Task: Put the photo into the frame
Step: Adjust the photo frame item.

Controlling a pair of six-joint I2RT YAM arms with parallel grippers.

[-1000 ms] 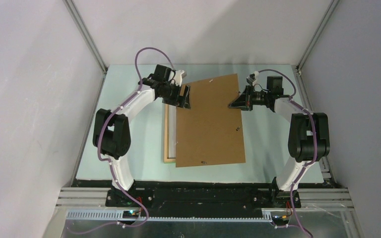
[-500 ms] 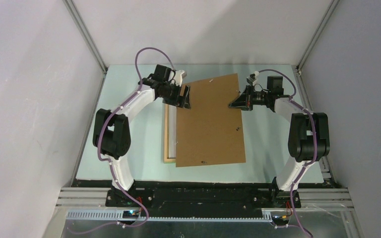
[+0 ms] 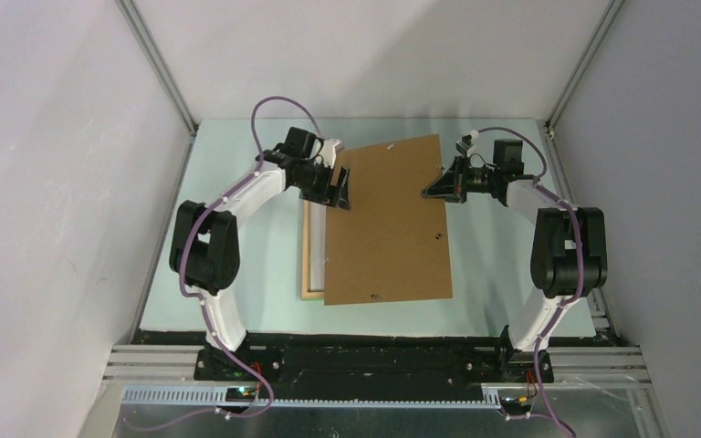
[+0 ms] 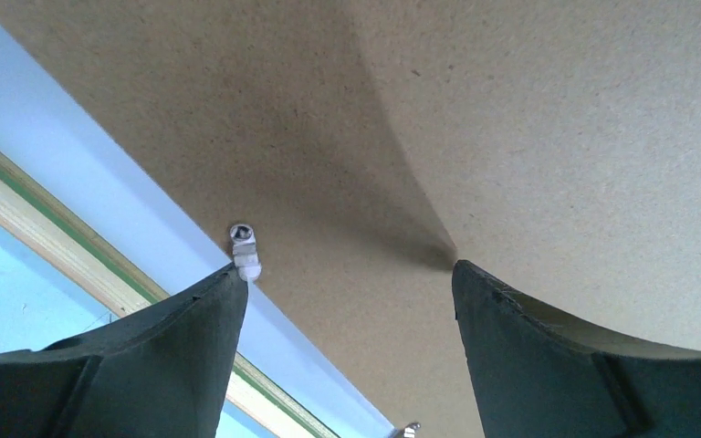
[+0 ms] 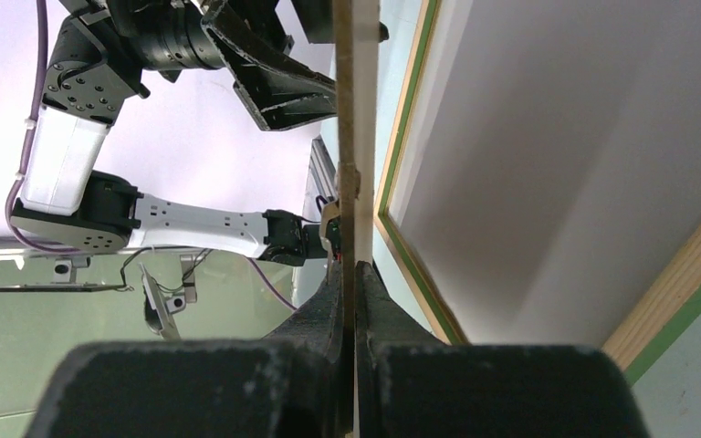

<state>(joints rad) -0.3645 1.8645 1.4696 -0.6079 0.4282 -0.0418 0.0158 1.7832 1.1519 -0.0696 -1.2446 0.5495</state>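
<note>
This is a robot test cell in a laboratory. Plain white panels [image 3: 55, 182] on aluminium rails [image 3: 157, 64] close the pale green surface [image 3: 269, 255] on three sides. The left arm [image 3: 205, 255] and the right arm [image 3: 566, 251] are bolted to a black base plate [image 3: 374, 360], beside a slotted cable duct [image 3: 356, 395].

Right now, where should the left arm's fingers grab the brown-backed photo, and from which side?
Probably the thin left edge of the photo, near its far corner, coming in from the left. It is a flat board, so only an edge fits between the open fingers of the left gripper; the right gripper pinches the opposite edge.
</note>
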